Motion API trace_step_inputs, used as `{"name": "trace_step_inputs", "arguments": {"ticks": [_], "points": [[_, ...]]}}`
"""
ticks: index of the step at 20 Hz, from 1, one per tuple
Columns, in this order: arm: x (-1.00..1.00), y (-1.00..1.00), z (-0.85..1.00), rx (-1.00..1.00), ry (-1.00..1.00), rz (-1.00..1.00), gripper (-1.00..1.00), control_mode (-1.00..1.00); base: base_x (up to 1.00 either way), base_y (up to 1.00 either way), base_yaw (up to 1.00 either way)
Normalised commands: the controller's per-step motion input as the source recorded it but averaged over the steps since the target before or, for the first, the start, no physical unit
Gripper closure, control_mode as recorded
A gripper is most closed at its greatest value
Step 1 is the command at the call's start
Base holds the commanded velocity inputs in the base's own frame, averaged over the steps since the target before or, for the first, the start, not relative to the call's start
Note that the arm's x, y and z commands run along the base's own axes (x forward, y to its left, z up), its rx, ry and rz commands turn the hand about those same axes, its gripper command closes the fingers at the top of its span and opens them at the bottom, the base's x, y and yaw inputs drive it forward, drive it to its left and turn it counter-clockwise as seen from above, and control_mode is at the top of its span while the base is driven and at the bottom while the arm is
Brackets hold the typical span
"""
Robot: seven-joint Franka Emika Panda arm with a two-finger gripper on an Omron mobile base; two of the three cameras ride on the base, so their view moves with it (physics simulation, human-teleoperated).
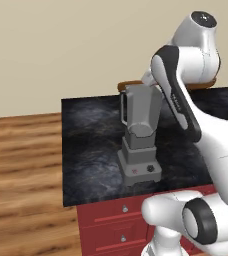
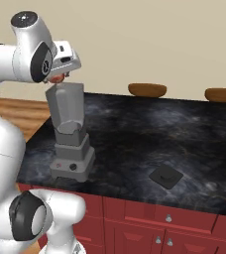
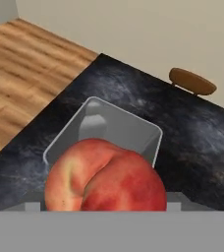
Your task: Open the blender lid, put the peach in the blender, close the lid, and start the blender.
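The blender [image 1: 140,137] stands upright on the dark marbled counter [image 1: 91,150], its stepped base near the front edge, red mark and black knob facing forward. The white arm [image 1: 186,107] reaches over the jar's top. Red drawers [image 1: 111,225] sit below the counter.

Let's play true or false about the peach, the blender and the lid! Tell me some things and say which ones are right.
1. The peach is above the open top of the blender. True.
2. The blender lid sits on the jar. False: it lies flat on the dark counter, away from the blender.
3. The gripper holds the peach. True.
4. The peach is already at the bottom of the jar. False: it is above the rim, in the gripper.
5. The blender stands on the wooden floor. False: it stands on the counter.
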Motion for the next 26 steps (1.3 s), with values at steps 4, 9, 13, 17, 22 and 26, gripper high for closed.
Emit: {"name": "trace_step_inputs", "arguments": {"ticks": [4, 9, 13, 17, 22, 26], "points": [[0.47, 0.00, -0.44, 0.01, 0.12, -0.01, 1.00, -1.00, 0.00, 0.00, 0.00], [0.40, 0.05, -0.52, 0.00, 0.10, -0.03, 1.00, -1.00, 0.00, 0.00, 0.00], [0.13, 0.02, -0.42, 0.00, 0.11, -0.06, 1.00, -1.00, 0.00, 0.00, 0.00], [0.00, 0.00, -0.33, 0.00, 0.10, -0.08, 1.00, -1.00, 0.00, 0.00, 0.00], [0.14, 0.04, -0.22, 0.00, 0.12, -0.10, 1.00, -1.00, 0.00, 0.00, 0.00], [0.03, 0.01, -0.28, 0.00, 0.12, -0.10, 1.00, -1.00, 0.00, 0.00, 0.00]]}}
